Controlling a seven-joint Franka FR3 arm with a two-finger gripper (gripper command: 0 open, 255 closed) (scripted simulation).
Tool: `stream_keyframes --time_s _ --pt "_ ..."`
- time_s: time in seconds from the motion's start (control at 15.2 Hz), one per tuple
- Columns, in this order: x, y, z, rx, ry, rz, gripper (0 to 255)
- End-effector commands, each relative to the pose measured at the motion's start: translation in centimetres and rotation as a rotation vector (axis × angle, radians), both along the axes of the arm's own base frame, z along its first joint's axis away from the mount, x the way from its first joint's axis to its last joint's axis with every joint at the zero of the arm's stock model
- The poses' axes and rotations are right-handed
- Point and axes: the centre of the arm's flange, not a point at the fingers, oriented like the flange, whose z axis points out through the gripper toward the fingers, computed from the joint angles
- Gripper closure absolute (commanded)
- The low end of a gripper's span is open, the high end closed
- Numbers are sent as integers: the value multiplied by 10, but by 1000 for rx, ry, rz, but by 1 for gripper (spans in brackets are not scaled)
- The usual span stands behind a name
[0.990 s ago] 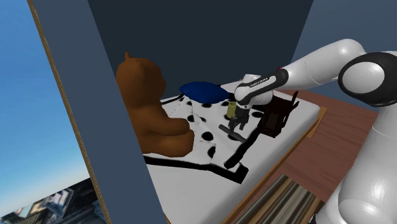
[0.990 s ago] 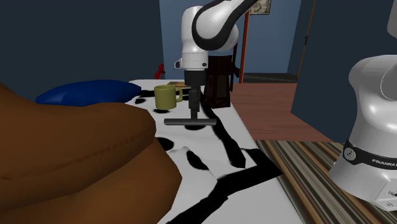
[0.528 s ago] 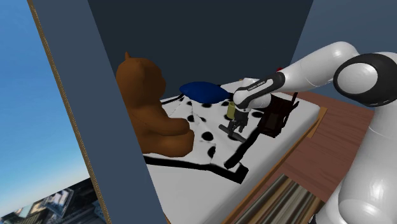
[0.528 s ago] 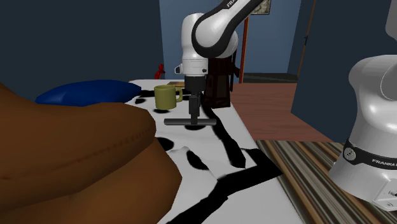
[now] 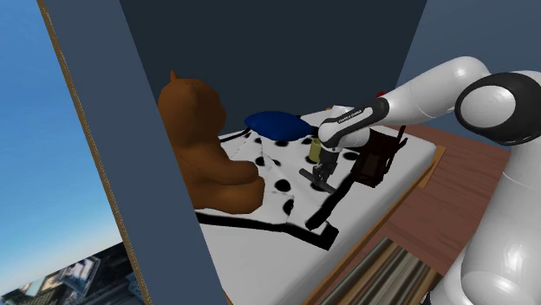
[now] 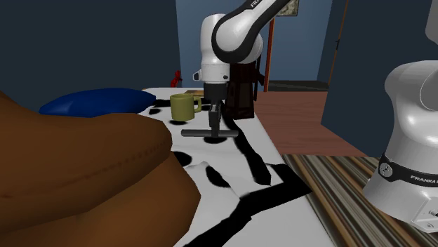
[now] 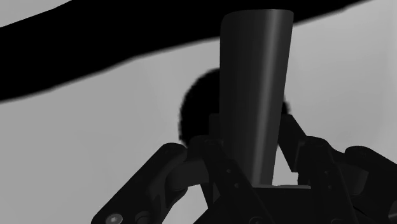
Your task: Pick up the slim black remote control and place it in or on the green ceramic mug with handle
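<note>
Since a second ago your remote (image 6: 193,132) has come up a little with the hand (image 6: 213,130), and the arm's elbow has swung slightly towards the shoulder view's left. You hold the one slim dark remote lying level, clamped across its middle between both fingers, just above the bed (image 5: 260,256) with its white, black-spotted cover. One olive-green mug (image 6: 183,107) stands upright near it, at the second exterior view's left of the hand, handle towards the hand, not touching. Further out you can count one dark brown object (image 6: 242,98), one blue pillow (image 5: 276,124) and one brown teddy bear (image 5: 204,147).
</note>
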Motion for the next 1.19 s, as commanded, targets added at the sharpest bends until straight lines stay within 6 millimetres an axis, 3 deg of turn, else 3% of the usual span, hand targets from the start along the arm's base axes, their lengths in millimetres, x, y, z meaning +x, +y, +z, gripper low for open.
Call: stream_keyframes --time_s 0.0,0.26,1.12 --pt "-1 1 -2 2 6 2 255" --pt "0 2 -2 2 6 2 255" --pt "0 2 67 2 6 2 255"
